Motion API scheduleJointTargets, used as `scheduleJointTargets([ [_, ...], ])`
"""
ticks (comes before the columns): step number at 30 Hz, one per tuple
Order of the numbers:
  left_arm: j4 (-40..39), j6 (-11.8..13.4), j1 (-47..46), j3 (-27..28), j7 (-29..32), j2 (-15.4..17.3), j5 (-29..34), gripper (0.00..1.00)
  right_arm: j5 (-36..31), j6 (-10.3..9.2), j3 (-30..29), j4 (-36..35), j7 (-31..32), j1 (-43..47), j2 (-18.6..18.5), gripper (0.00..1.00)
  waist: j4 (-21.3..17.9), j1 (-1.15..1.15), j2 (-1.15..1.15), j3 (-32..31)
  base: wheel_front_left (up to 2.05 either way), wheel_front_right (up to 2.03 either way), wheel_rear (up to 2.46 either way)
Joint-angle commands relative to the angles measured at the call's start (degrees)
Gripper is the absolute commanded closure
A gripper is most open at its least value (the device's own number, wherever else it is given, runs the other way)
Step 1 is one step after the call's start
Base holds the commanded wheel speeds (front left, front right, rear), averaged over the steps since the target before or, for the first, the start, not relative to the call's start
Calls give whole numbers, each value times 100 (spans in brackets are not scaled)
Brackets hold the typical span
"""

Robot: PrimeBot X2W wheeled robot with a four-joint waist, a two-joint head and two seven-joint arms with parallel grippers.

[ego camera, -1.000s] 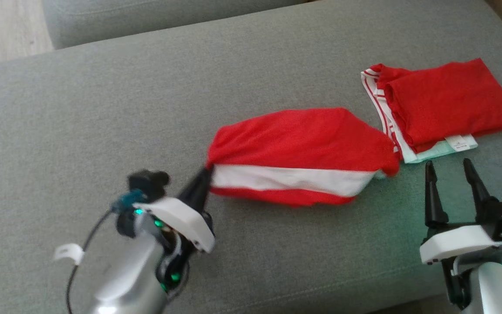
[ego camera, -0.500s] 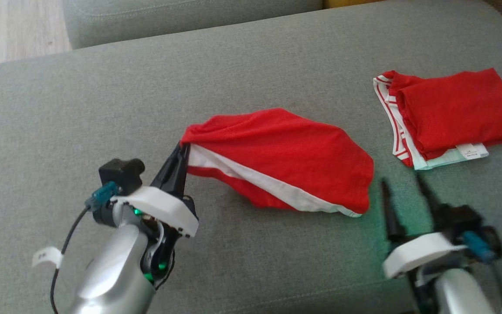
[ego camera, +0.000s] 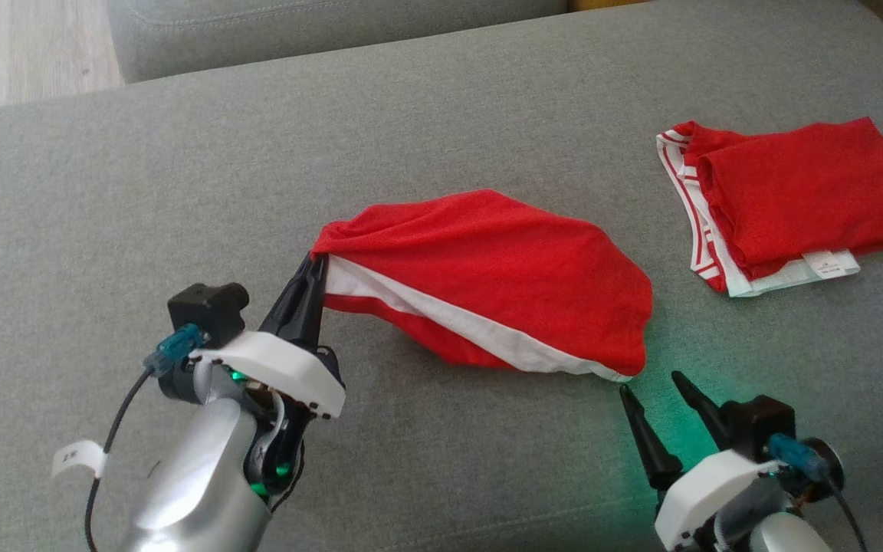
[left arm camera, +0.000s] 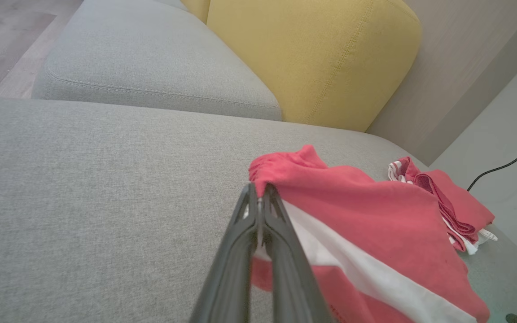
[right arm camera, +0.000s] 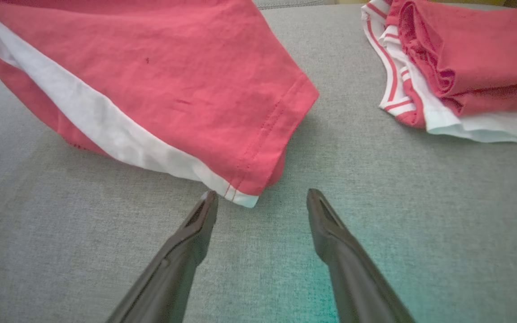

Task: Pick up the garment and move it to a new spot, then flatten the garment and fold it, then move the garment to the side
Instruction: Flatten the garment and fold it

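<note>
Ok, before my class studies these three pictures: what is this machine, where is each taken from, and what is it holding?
It is a two-armed robot working over a grey sofa seat. One picture looks down from its head; the other two come from cameras on its wrists, looking along the fingers. The left gripper is shut on one end of a red garment with a white stripe. The right gripper is open and empty, its fingertips just short of the garment's other corner. Further right lies a folded pile of red and white clothes. A yellow cushion shows in the left wrist picture.
</note>
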Motion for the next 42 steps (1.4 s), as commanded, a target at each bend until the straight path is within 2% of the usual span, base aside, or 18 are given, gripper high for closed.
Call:
scheduleJointTargets([
  [1, -185, 2, -200, 234, -75, 62, 67, 100, 106, 10, 202, -169, 10, -118, -46, 0, 4, 0, 0, 17, 0, 0, 0],
  [9, -182, -18, -248, 247, -76, 41, 118, 100, 398, 10, 565, 95, 14, -328, -74, 0, 54, 0, 0, 92, 0, 0, 0],
  [24, -143, -55, -352, 231, -76, 21, 160, 100, 534, 10, 669, 646, -195, -716, -52, 0, 110, 0, 0, 193, 0, 0, 0],
  [25, -138, -55, -355, 235, -76, 23, 161, 100, 551, 10, 682, 670, -195, -722, -51, 9, 110, 0, 0, 191, 0, 0, 0],
  [26, -133, -54, -356, 240, -76, 24, 162, 100, 576, 10, 697, 691, -194, -728, -52, 37, 108, 0, 0, 187, 0, 0, 0],
  [28, -124, -52, -356, 248, -76, 24, 165, 100, 625, 10, 754, 713, -210, -741, -72, 85, 103, 0, 0, 177, 0, 0, 0],
  [29, -119, -53, -355, 252, -76, 24, 167, 100, 660, 10, 783, 717, -229, -749, -83, 100, 100, 0, 0, 173, 0, 0, 0],
  [42, -59, -59, -278, 314, -76, 58, 185, 100, 642, 10, 873, 530, -398, -712, -417, 100, 58, 0, 0, 18, 0, 0, 0],
])
